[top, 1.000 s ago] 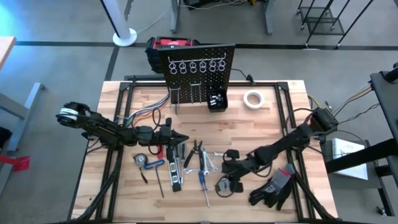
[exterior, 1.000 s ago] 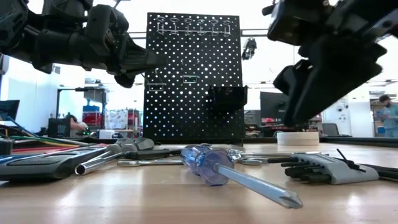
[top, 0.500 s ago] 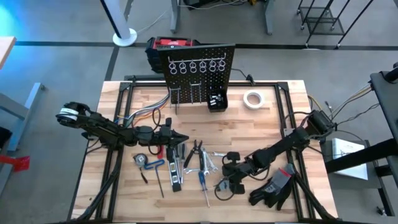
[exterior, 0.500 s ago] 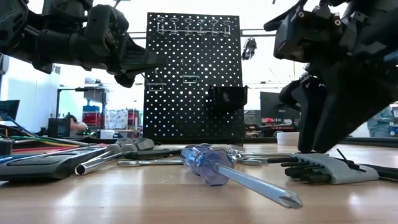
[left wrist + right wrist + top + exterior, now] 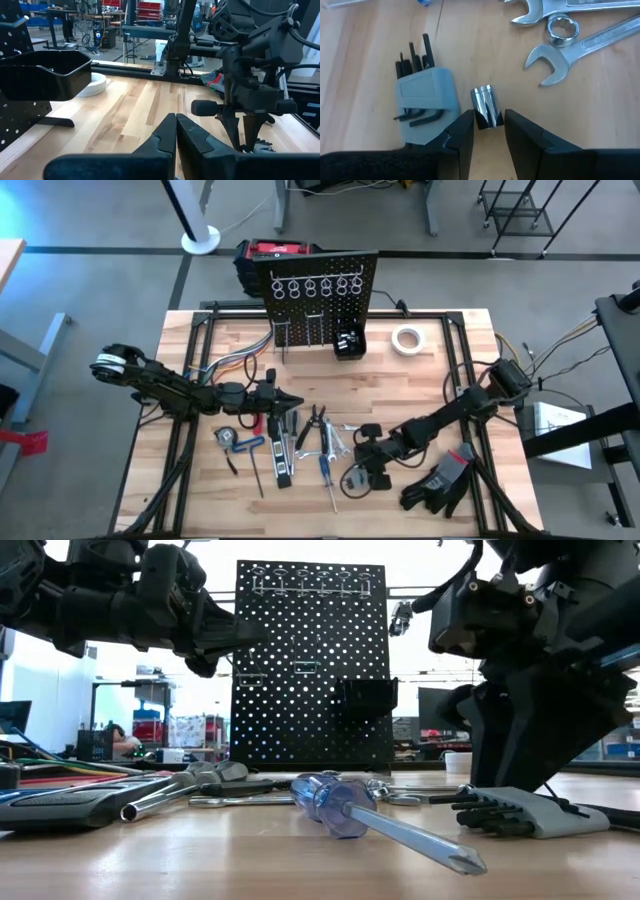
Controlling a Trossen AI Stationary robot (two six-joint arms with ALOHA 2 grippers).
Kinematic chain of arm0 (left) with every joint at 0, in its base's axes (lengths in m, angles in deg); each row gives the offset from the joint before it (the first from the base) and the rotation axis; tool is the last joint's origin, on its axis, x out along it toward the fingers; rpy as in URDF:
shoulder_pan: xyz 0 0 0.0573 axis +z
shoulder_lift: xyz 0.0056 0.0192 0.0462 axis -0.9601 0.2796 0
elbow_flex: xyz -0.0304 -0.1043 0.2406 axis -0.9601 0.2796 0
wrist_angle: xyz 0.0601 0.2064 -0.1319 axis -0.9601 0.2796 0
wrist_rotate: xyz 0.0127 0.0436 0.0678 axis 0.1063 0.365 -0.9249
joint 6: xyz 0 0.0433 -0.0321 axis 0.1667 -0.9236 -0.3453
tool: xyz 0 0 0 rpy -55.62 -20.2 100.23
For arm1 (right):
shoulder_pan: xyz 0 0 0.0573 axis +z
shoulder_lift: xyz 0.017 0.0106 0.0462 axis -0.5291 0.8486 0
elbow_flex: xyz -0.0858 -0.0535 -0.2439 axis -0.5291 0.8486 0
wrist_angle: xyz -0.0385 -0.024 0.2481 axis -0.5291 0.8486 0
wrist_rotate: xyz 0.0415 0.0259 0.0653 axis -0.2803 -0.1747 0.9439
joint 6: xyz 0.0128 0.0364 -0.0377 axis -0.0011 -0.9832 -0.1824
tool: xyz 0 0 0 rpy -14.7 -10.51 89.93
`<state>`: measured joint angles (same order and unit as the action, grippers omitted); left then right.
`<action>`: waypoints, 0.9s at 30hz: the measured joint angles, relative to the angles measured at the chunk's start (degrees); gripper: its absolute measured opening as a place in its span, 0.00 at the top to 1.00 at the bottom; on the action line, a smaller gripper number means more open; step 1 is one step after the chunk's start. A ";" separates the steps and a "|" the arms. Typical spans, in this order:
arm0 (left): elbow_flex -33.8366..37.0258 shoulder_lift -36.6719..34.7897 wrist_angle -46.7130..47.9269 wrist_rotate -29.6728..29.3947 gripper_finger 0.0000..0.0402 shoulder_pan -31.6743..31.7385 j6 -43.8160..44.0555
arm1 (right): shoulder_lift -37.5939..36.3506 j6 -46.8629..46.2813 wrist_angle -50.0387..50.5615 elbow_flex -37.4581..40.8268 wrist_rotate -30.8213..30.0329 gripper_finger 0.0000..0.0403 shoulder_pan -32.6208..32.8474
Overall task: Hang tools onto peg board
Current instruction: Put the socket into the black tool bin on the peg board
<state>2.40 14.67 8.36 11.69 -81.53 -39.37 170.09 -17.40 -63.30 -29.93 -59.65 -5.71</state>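
Chrome socket (image 5: 484, 105) between the right gripper (image 5: 486, 131)'s parted fingers, ungrasped; round, it may roll away on closing.

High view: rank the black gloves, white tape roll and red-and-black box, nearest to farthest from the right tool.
From the right tool:
1. Black gloves, table's front edge.
2. White tape roll, far side.
3. Red-and-black box, behind the table.

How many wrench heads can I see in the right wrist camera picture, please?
3. One open-end head lies farther from the chrome socket. A ring head lies right beside it. A second open-end head lies nearer the socket. More heads may be outside the picture.
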 joint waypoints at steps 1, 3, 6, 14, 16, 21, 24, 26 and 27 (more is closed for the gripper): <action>0.00 0.00 -0.01 0.00 1.00 0.00 0.00 | 0.10 -0.01 -0.03 0.00 0.05 0.76 -0.07; 0.00 0.00 0.01 -0.03 1.00 0.00 0.00 | 0.28 0.14 -0.10 0.00 0.05 0.77 -0.33; 0.00 0.00 0.02 -0.04 1.00 0.00 0.00 | 0.90 0.77 -0.53 -0.11 0.07 0.83 -0.93; 0.00 0.00 0.22 -0.02 1.00 0.00 0.42 | 0.27 7.02 -5.67 -0.48 -4.73 0.90 -3.52; 0.00 0.00 0.22 0.02 1.00 -0.02 0.91 | -1.08 9.38 -5.64 -2.13 -6.97 0.90 -4.25; 0.00 0.00 0.37 0.95 1.00 -0.02 1.51 | -4.87 17.02 -2.96 -4.62 -14.38 0.90 -7.30; 0.01 0.00 0.74 1.03 1.00 -0.02 1.51 | -8.29 20.77 -2.82 -6.08 -19.02 0.90 -10.07; 0.02 0.00 1.11 1.05 1.00 -0.02 1.53 | -10.69 22.24 -2.08 -6.27 -20.73 0.90 -12.25; 0.02 0.00 1.55 1.07 1.00 -0.02 1.68 | -11.63 22.52 -1.83 -6.27 -21.07 0.90 -13.46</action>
<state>2.42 14.67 9.90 12.76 -81.56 -37.69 158.45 5.12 -65.12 -36.20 -80.72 -19.17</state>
